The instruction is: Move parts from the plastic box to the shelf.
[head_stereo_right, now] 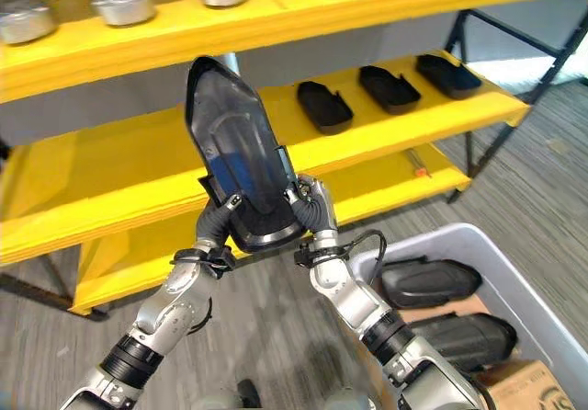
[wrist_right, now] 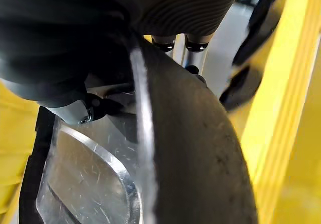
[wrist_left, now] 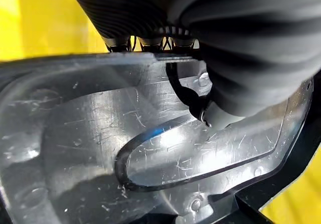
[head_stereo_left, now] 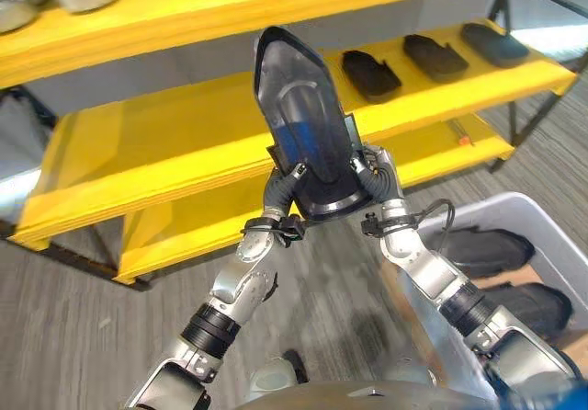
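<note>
Part: I have one black part (head_stereo_left: 303,130) lifted in front of the shelf, held up between both hands, hollow side facing me.
Left robot hand (head_stereo_left: 280,189): clamped on the part's lower left edge, thumb curled onto the inner face and fingers wrapped behind, as my left wrist view shows.
Right robot hand (head_stereo_left: 375,178): clamped on the lower right edge the same way, thumb inside, fingers round the outer shell.
Long axis: the part stands nearly upright, wide rounded end down in my hands, pointed end up and leaning slightly to my left, towards the shelf.
Shelf: the middle yellow shelf board (head_stereo_left: 165,153) lies just beyond and below the part's tip, with bare room on its left half.
Already placed: three similar black parts (head_stereo_left: 371,75) lie in a row on the right stretch of that board.
Plastic box: the grey plastic box (head_stereo_left: 551,235) sits low on my right, with more dark parts (head_stereo_left: 487,249) in it.
Upper shelf: metal pots (head_stereo_right: 121,4) stand above, well apart from the target spot.
Coming move, as I judge it: tip the part forward and lay it flat on the bare board, left of the row; both hands are equally near.
</note>
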